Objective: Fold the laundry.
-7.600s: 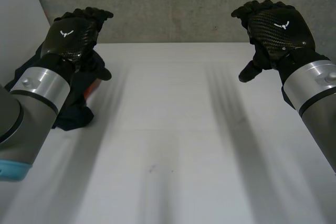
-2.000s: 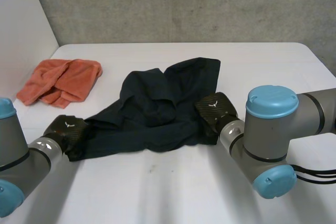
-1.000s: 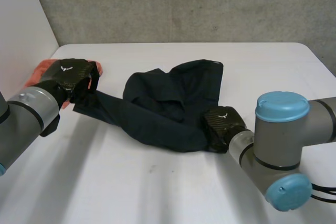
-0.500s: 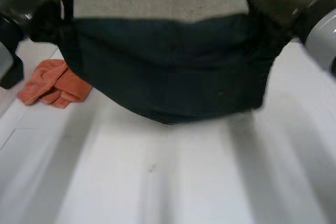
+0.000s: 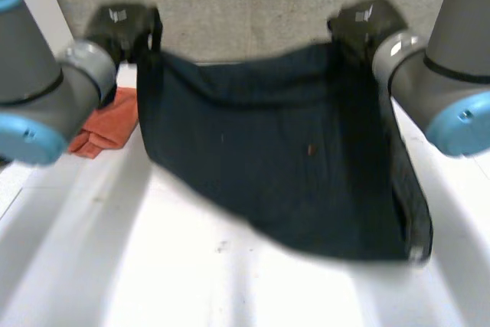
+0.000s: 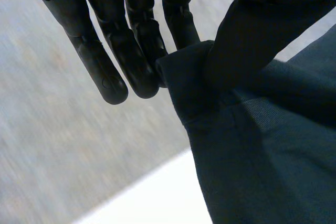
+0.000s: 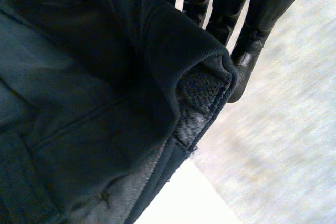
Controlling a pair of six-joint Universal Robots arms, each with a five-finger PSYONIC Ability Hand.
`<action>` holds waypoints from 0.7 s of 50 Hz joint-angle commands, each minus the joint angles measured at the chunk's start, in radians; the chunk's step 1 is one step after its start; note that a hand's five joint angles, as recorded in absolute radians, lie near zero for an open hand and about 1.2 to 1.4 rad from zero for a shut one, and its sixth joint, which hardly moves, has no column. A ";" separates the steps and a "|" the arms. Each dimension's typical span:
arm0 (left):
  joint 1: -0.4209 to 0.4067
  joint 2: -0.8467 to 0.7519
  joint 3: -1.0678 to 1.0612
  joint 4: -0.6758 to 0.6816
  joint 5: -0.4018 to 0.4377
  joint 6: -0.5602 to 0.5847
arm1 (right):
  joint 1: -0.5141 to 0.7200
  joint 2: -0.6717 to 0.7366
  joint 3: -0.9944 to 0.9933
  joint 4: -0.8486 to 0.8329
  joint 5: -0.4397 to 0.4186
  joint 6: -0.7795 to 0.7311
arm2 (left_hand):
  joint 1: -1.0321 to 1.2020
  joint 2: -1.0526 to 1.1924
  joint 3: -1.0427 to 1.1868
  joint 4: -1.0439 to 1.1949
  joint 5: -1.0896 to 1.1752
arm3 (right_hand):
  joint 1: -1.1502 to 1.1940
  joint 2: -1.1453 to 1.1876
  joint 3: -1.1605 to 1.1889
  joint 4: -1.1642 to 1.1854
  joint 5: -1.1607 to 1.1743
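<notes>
My left hand (image 5: 119, 27) has one top corner of the dark cloth (image 5: 276, 151) nipped between the thumb and nearly straight fingers (image 6: 113, 51). My right hand (image 5: 366, 22) holds the other top corner the same way, with its fingers (image 7: 256, 35) behind a bunched fold that has a stitched hem (image 7: 207, 103).

The cloth hangs in the air between them, above the white table (image 5: 153, 281). The top edge sags a bit in the middle, and my right side droops lower than the left.

To do this well, I'd spread the hands a touch to pull that top edge straight and get them level. Then I'd lower until the bottom edge touches first and lay the rest down flat. No jerking though, because the left pinch looks like it only has a small bite of fabric. I'd also stay clear of the orange towel (image 5: 107, 124) lying on the table near my left arm.

The head view gives me the whole hang, the lopsided bottom and the towel. The wrist views give me the pinches themselves, which are just dark lumps from the head camera.
</notes>
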 commanded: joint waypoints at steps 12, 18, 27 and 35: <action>-0.009 0.146 0.061 0.450 -0.183 -0.001 | 0.000 -0.082 -0.087 -0.432 0.000 0.021 | 0.265 0.205 0.208 0.196 0.258 | 0.430 0.231 0.221 0.209 0.245; -0.020 0.183 -0.198 0.390 -0.181 -0.003 | 0.001 -0.028 -0.055 -0.269 -0.057 0.021 | 0.265 0.205 0.208 0.196 0.258 | 0.430 0.231 0.221 0.209 0.245; -0.020 0.195 -0.579 0.299 -0.180 0.006 | 0.000 0.168 -0.049 0.132 -0.091 -0.008 | 0.265 0.205 0.208 0.196 0.258 | 0.430 0.231 0.221 0.209 0.245; -0.044 0.232 -0.735 0.139 -0.173 0.032 | -0.013 0.113 0.092 0.299 -0.048 0.035 | 0.265 0.205 0.208 0.196 0.258 | 0.430 0.231 0.221 0.209 0.245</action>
